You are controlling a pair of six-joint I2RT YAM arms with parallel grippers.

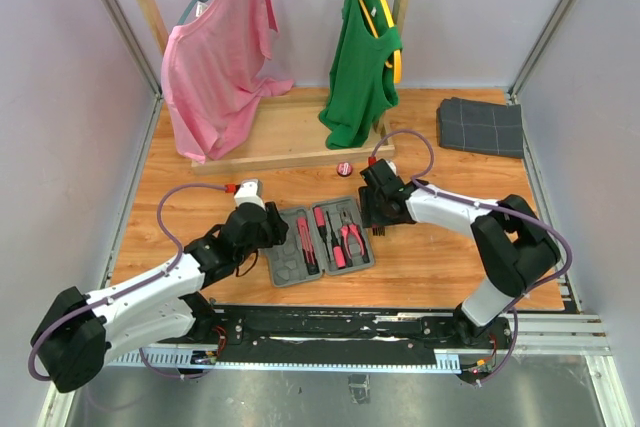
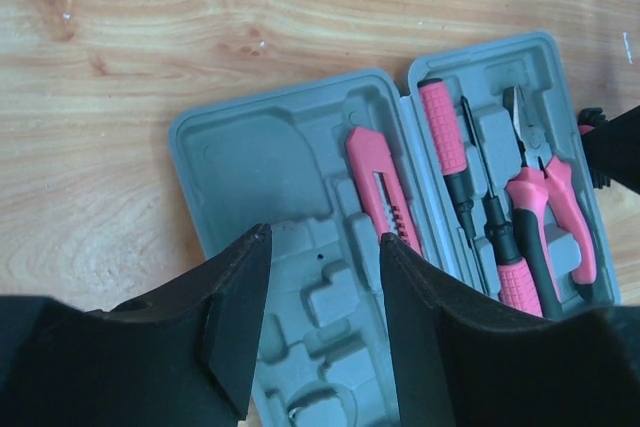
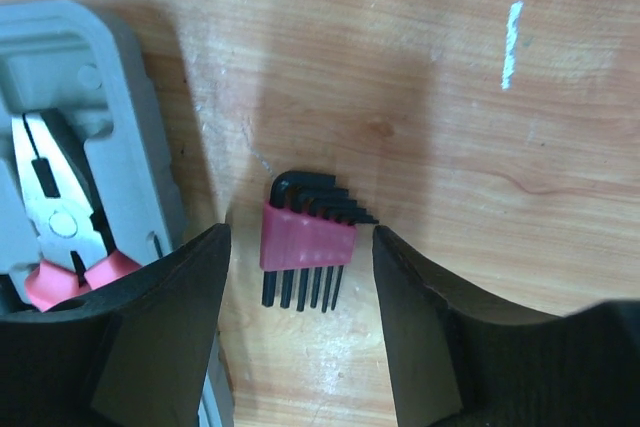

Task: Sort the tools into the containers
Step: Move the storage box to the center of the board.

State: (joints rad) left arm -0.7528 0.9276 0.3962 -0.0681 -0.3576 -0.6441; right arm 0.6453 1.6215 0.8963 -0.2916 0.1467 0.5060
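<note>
The grey tool case [image 1: 285, 265] lies open in the middle of the table. Its right half holds pliers [image 2: 545, 207] and two pink-handled screwdrivers [image 2: 445, 137]. A pink knife-like tool [image 2: 380, 192] rests by the hinge. My left gripper [image 2: 323, 237] hangs open over the case's left half [image 2: 260, 157], with nothing between its fingers. Just right of the case [image 3: 110, 97], a set of black hex keys in a pink holder [image 3: 307, 242] lies on the wood. My right gripper [image 3: 300, 232] is open, with one finger on either side of the set. A small round red piece [image 1: 344, 169] lies behind the case.
A wooden clothes rack [image 1: 290, 132] stands at the back with a pink shirt [image 1: 212, 57] and a green top [image 1: 362, 57] on hangers. A dark grey folded cloth [image 1: 482, 127] lies at the back right. Frame posts and walls bound the table.
</note>
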